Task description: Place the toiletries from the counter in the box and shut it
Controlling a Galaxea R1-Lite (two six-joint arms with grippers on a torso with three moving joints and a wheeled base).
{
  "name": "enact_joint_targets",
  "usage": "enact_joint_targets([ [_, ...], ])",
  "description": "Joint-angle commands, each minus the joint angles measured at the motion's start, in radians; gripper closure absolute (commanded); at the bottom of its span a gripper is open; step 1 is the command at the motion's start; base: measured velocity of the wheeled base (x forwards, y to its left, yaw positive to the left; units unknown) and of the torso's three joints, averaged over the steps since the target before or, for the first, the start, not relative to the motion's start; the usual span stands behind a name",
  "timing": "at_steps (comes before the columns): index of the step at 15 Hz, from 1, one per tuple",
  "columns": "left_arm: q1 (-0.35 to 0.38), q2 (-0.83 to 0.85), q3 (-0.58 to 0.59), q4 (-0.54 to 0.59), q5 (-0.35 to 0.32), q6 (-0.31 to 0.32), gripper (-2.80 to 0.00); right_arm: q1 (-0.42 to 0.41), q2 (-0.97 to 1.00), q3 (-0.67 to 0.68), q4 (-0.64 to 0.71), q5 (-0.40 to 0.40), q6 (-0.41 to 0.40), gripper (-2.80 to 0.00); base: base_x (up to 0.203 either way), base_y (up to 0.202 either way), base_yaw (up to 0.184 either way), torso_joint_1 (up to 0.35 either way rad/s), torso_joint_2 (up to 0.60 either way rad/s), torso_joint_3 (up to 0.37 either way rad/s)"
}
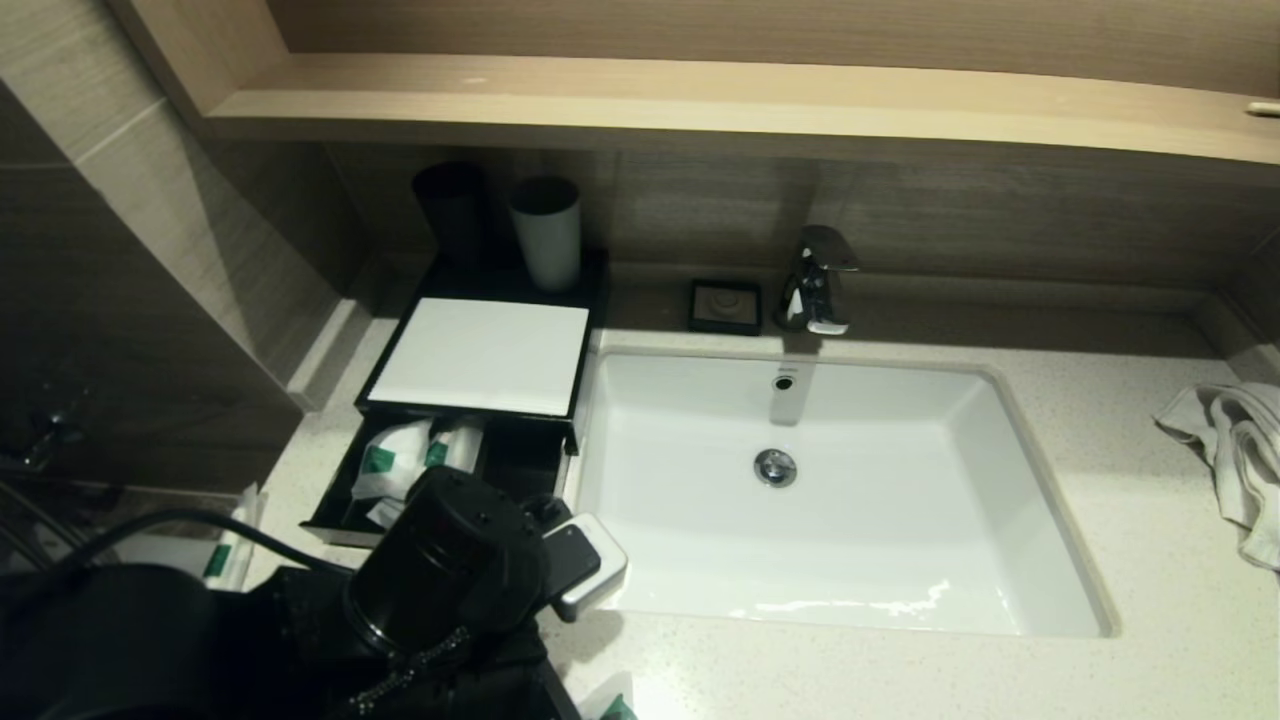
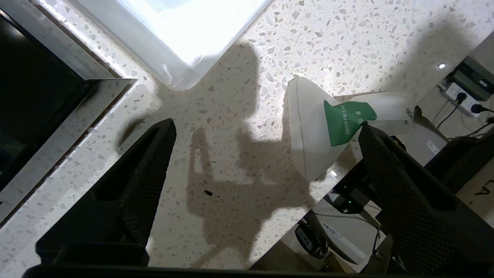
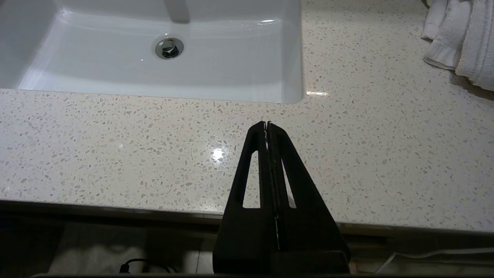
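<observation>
The black box with a white top stands left of the sink, its drawer pulled open. White packets with green labels lie in the drawer. My left arm hangs over the counter in front of the drawer. In the left wrist view my left gripper is open and empty above bare counter. A white shower cap packet with a green label lies at the counter's front edge, beside one fingertip. Its corner shows in the head view. My right gripper is shut and empty over the counter's front edge.
The white sink fills the middle, with a faucet and a soap dish behind it. Two cups stand on the back of the box's top. A white towel lies at the right. Another packet lies left of the drawer.
</observation>
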Motion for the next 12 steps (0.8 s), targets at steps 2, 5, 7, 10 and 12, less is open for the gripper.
enact_joint_targets([
  [2,-0.018,0.01,-0.006,-0.002,0.006,0.037,-2.8,0.0,0.0,0.0,0.0,0.0,0.0,0.0,0.0,0.0,0.0,0.0,0.0,0.0],
  [5,-0.034,0.016,-0.007,-0.004,0.006,0.07,-2.8,0.0,0.0,0.0,0.0,0.0,0.0,0.0,0.0,0.0,0.0,0.0,0.0,0.0],
  [7,-0.051,0.019,-0.011,-0.004,0.006,0.079,-2.8,0.0,0.0,0.0,0.0,0.0,0.0,0.0,0.0,0.0,0.0,0.0,0.0,0.0],
  [10,-0.066,0.035,-0.026,-0.002,0.006,0.079,-2.8,-0.001,0.0,0.0,0.0,0.0,0.0,0.0,0.0,0.0,0.0,0.0,0.0,0.0],
  [12,-0.074,0.04,-0.032,-0.002,0.006,0.079,-2.8,0.0,0.0,0.0,0.0,0.0,0.0,0.0,0.0,0.0,0.0,0.0,0.0,0.0],
])
